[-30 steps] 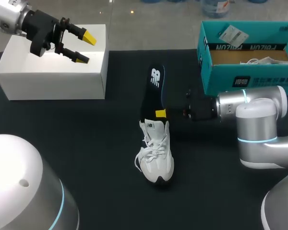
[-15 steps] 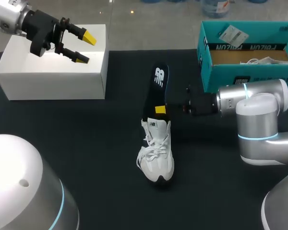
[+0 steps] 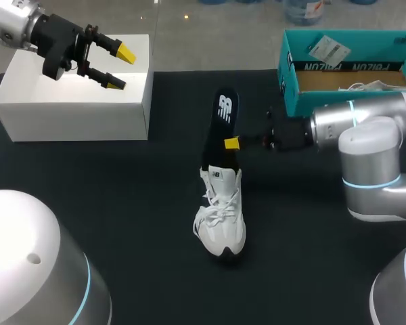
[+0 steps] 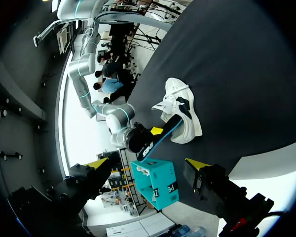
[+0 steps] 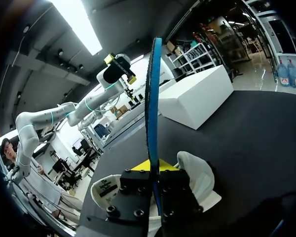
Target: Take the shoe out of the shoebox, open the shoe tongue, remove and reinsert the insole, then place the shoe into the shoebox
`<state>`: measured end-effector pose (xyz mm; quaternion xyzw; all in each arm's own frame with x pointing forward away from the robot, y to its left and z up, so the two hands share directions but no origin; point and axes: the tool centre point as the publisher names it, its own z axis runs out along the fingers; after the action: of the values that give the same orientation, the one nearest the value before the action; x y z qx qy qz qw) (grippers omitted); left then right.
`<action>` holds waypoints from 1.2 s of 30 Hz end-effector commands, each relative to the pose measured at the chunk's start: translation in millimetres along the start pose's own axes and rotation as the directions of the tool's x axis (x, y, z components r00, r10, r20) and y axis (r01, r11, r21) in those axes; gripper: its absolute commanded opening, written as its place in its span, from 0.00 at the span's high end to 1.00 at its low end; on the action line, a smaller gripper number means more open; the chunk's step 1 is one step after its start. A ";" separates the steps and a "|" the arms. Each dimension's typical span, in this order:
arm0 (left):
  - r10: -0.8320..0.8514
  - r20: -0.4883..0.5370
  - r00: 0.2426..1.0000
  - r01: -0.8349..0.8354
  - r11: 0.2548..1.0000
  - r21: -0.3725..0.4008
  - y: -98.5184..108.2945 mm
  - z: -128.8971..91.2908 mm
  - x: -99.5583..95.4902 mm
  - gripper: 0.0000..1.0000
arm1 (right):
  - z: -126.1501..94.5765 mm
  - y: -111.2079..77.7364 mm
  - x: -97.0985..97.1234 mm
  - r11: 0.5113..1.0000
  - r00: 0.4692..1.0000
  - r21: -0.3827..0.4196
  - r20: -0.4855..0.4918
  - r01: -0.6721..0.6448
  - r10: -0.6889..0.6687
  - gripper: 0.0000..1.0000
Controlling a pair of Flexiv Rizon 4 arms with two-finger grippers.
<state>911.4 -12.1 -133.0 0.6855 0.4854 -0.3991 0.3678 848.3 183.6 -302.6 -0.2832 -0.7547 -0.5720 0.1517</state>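
the insole (image 3: 221,125) stands on edge, pinched across its thin faces by the right gripper (image 3: 233,143), whose yellow-tipped fingers are pressed onto it from both sides. in the right wrist view it shows as a thin blue line rising upright between the fingers. its long axis lies across the gripper's reach, and the free, logo-bearing end is well above the tips. the other end drops below the fingers to the opening of the white shoe (image 3: 222,220). whether that end has cleared the collar cannot be told. the shoe sits on the black table (image 3: 122,203) just under the gripper, its toe pointing away from the raised end of the insole. the likely next push runs along that long axis, down into the shoe toward the toe. the teal shoebox (image 3: 311,68) is near the right arm's side. the left gripper (image 3: 120,68) hangs spread over the white box (image 3: 74,108), well apart, so the right arm is plainly the nearer.
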 end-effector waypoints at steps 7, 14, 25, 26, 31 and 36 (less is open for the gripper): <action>0.001 -0.003 1.000 -0.001 1.000 -0.001 -0.7 -0.1 -0.5 0.00 | 1.3 -5.4 -3.6 0.992 0.999 0.118 -0.030 -0.032 0.036 1.00; 0.001 -0.003 1.000 -0.001 1.000 -0.001 -0.7 -0.1 -0.5 0.00 | 11.3 -14.0 0.3 0.982 0.997 0.182 -0.042 -0.058 0.067 1.00; 0.001 -0.003 1.000 -0.001 1.000 -0.001 -0.7 -0.1 -0.5 0.00 | 22.7 -40.1 14.8 0.980 0.989 0.154 -0.051 -0.127 0.136 1.00; 0.001 -0.003 1.000 -0.001 1.000 -0.001 -0.7 -0.1 -0.5 0.00 | 23.7 -42.5 16.2 0.979 0.988 0.151 -0.051 -0.134 0.143 1.00; 0.001 -0.003 1.000 -0.001 1.000 -0.001 -0.7 -0.1 -0.5 0.00 | 25.7 -49.2 21.0 0.979 0.986 0.134 -0.044 -0.152 0.159 1.00; 0.001 -0.003 1.000 -0.001 1.000 -0.001 -0.7 -0.1 -0.5 0.00 | 19.8 -40.9 23.1 0.983 0.991 0.125 -0.006 -0.132 0.134 0.71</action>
<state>911.4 -12.2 -133.0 0.6855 0.4853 -0.3991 0.3678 811.8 200.1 -335.7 -0.3131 -0.7651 -0.5171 0.2219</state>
